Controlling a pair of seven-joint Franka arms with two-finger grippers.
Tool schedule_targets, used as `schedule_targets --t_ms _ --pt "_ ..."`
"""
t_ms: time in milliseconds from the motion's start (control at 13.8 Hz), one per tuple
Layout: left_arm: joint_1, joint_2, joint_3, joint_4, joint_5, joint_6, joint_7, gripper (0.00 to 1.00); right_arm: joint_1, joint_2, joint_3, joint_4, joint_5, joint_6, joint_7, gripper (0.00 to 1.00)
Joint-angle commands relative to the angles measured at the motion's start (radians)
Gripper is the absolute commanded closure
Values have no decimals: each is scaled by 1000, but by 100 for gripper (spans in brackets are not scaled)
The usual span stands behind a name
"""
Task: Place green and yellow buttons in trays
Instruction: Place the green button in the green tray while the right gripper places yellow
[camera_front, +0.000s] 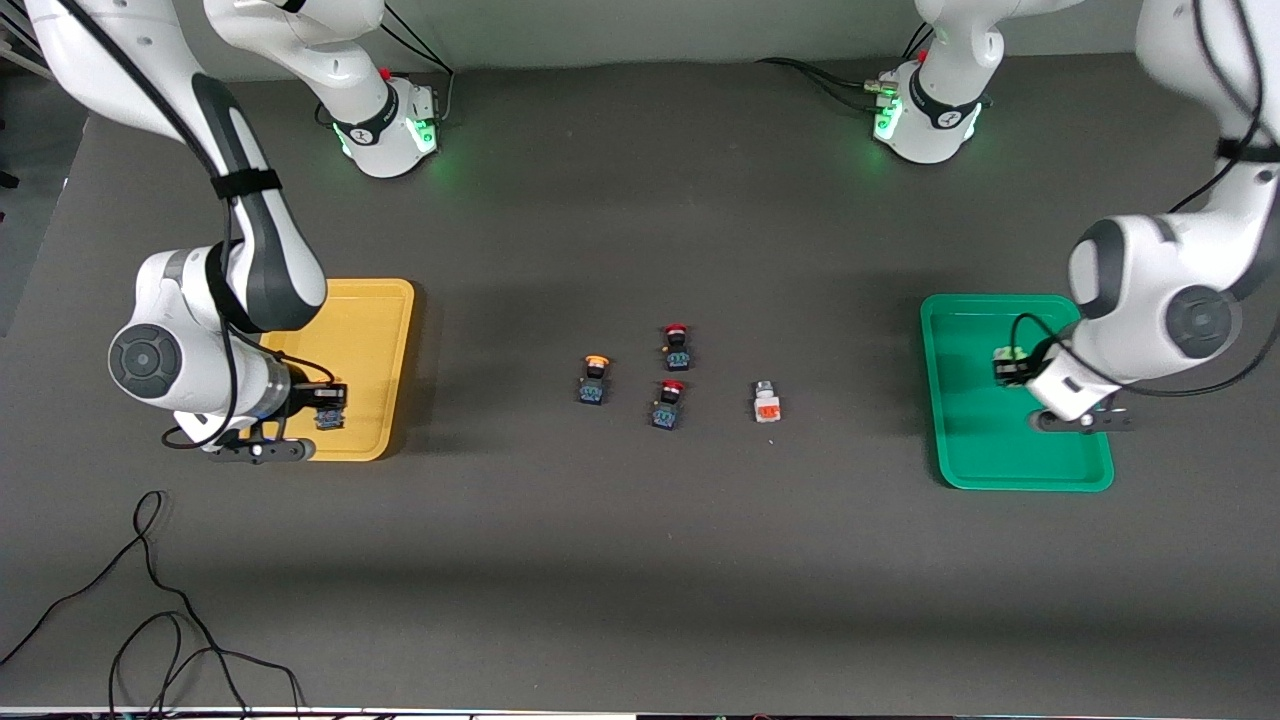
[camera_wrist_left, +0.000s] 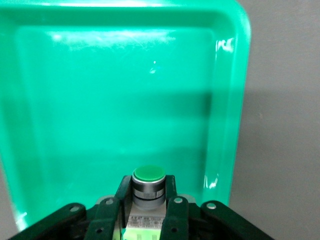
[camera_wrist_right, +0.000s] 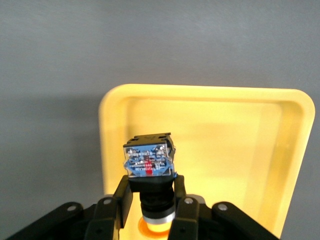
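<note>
The right arm comes from its base at the table's edge, bends at the elbow and hangs its wrist low over the yellow tray (camera_front: 375, 330). The right gripper (camera_front: 325, 408) is above the tray, its fingers (camera_wrist_right: 125, 197) clamped on a dark-bodied switch (camera_wrist_right: 149, 162) with its yellow-orange cap pointing sideways, away from the front camera, and its blue terminal face turned up. The switch is in the air, clear of the tray.

The left arm folds in from the table's end, its wrist angled down over the green tray (camera_front: 965, 450). The left gripper (camera_front: 1012, 365) hovers over the middle of that tray, its fingers (camera_wrist_left: 112, 210) closed on a white-bodied switch (camera_wrist_left: 148, 187) with a round green cap and a metal collar. In the left wrist view the cap points toward the top of the picture, not touching the tray.

Four more switches stand on the table between the two trays, well apart from the green tray. Closest to it is the white switch with an orange part (camera_front: 766, 402). Farther from the green tray stand two red-capped switches (camera_front: 677, 346) (camera_front: 668, 403), one nearer the front camera than the other. Farthest from the green tray of the four is a second yellow-capped dark switch (camera_front: 594, 379).
</note>
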Motion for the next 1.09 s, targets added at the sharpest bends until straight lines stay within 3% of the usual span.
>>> schedule_targets --t_ms 0,145,290,362,507,579,652,869,1014 --pt "1 74 -2 -8 27 77 8 89 4 -48 -8 -177 24 181 -37 100" --pt "8 76 -2 -5 33 73 8 84 4 -44 -8 -210 92 208 -39 100" --pt "10 71 -2 16 33 41 15 7 4 -41 -8 -223 145 208 -40 100" --pt "10 67 -3 36 33 9 18 0 6 -41 -8 -225 146 205 -39 100" --pt "11 38 -5 105 33 -117 20 0 6 -41 -8 -223 146 200 -39 100" --pt "11 22 -5 152 33 -195 18 0 6 -44 -8 -223 148 198 -39 57" --pt "11 4 -6 210 33 -287 18 0 6 -50 -8 -222 148 197 -34 25" --pt "1 -13 -12 385 16 -482 6 0 6 -91 -8 -205 148 156 -22 3" --pt "-31 -7 -15 435 2 -519 -15 0 6 -128 -4 -146 146 61 -22 7"
